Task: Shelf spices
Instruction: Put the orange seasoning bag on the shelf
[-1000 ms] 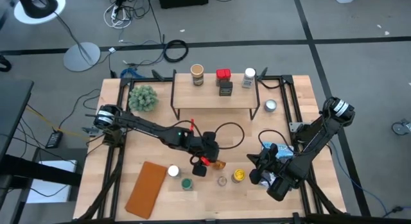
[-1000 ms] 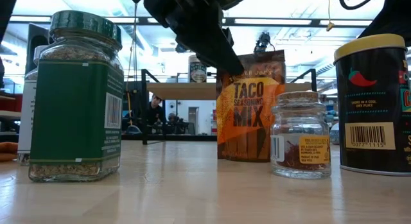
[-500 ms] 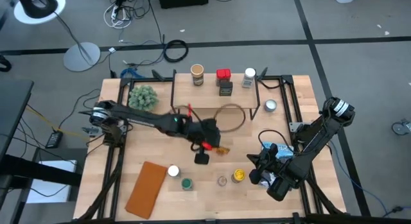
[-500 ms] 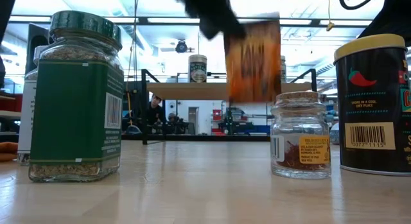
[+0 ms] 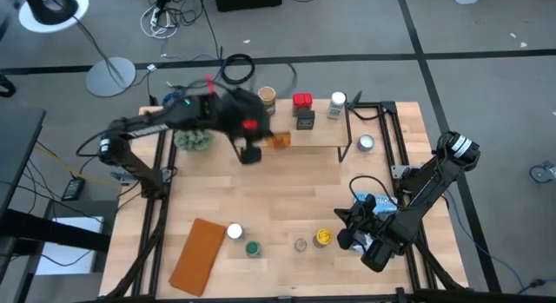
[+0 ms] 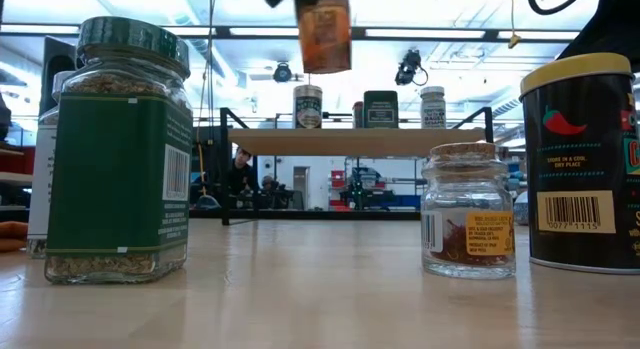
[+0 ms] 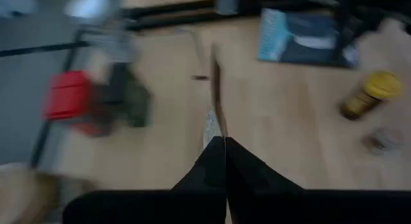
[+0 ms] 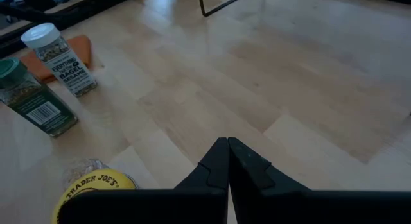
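Observation:
My left gripper point(image 5: 257, 145) is shut on the amber packet point(image 5: 278, 141) and hovers at the near-left part of the shelf point(image 5: 321, 136). On the shelf stand a tan-lidded jar point(image 5: 267, 101), the red tin point(image 5: 301, 101), the black box point(image 5: 305, 120) and a white-lidded jar point(image 5: 337, 104). Near the table's near edge stand a white-lidded jar point(image 5: 234, 232), a green-lidded jar point(image 5: 253, 248), a small clear jar point(image 5: 301, 245) and a yellow-lidded jar point(image 5: 322, 238). My right gripper point(image 8: 228, 146) is shut and waits beside the yellow-lidded jar. My left gripper pinches the amber packet between its two fingers point(image 7: 239, 161), by the packet's upper edge point(image 7: 210, 128). In the left wrist view the packet shows edge-on, running out from between the fingers. It is lifted clear and hangs above shelf height point(image 6: 325, 29).
A green plant point(image 5: 193, 132) stands left of the shelf. A silver round tin point(image 5: 367, 143) lies right of it. A blue-and-white flat packet point(image 5: 375, 201) lies by my right arm. An orange flat piece point(image 5: 198, 255) lies at the near left. Bare wood spans the table's middle.
My left gripper has lifted the amber packet off the table's middle and carried it up and toward the far edge, to the shelf. The packet, which stood on the table, is now clear of it. The gripper has closed on it.

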